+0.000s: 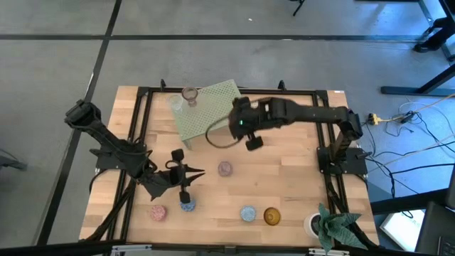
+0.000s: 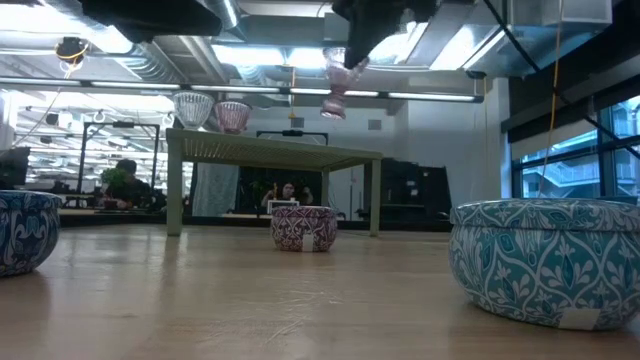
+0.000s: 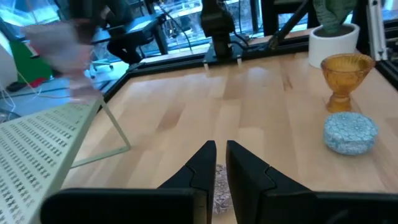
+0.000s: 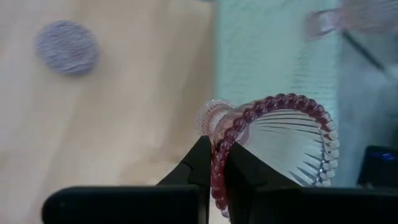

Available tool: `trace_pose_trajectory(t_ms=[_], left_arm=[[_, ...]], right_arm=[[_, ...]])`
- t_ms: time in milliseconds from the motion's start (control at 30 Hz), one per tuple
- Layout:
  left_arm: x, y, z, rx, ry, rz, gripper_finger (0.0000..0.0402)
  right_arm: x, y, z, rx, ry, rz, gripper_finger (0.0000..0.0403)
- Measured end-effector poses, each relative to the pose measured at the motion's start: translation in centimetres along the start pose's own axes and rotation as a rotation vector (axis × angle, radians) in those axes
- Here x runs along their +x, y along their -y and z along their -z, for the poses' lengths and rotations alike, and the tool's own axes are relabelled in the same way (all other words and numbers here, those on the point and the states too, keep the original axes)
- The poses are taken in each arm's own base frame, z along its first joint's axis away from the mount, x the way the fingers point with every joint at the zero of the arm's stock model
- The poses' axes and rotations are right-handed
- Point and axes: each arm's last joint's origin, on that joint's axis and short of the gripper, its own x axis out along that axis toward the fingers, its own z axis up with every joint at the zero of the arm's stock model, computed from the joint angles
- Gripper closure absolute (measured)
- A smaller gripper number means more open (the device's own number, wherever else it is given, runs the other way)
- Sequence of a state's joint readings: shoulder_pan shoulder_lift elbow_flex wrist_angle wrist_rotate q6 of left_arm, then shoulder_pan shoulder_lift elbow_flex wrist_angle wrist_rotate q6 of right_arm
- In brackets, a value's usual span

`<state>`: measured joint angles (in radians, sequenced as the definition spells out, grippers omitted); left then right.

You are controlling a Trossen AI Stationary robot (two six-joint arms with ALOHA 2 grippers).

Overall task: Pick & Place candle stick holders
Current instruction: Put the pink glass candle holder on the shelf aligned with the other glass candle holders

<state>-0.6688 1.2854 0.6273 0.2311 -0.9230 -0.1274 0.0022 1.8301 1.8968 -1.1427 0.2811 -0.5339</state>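
The right claw [image 4: 214, 165], raised above the surface [image 1: 284, 185] near the green rack [image 1: 206, 107], pinches the beaded rim of a pink stemmed holder [image 4: 273, 140] between closed fingers, the cup hanging tilted on its side. A hold on the rim alone is thin — the glass could swivel or slip out during travel and fall. Two holders [image 2: 212, 108] already stand on the rack, so a low or skewed approach could knock them. The left claw [image 3: 216, 163], fingers shut and empty, waits well above the surface beside a blue holder [image 1: 187, 206].
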Motion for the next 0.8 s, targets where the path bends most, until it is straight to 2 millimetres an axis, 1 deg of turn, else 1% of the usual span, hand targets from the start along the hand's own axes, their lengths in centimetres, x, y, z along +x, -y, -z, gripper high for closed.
trace_pose_trajectory(t_ms=[200,300,467,800], left_arm=[[-0.1,0.1,0.0,0.004,-0.001,0.007,0.037],[-0.1,0.1,0.0,0.004,-0.001,0.007,0.037],[-0.1,0.1,0.0,0.005,-0.001,0.007,0.037],[0.1,0.0,0.0,0.002,-0.003,-0.003,0.037]], right_arm=[[0.3,4.0,0.8,-0.025,0.076,0.105,0.0381],[0.7,5.5,1.5,-0.041,0.12,0.106,0.0381],[1.7,7.2,2.2,-0.05,0.12,0.142,0.0381],[3.6,10.3,3.5,0.039,0.196,0.165,0.0381]])
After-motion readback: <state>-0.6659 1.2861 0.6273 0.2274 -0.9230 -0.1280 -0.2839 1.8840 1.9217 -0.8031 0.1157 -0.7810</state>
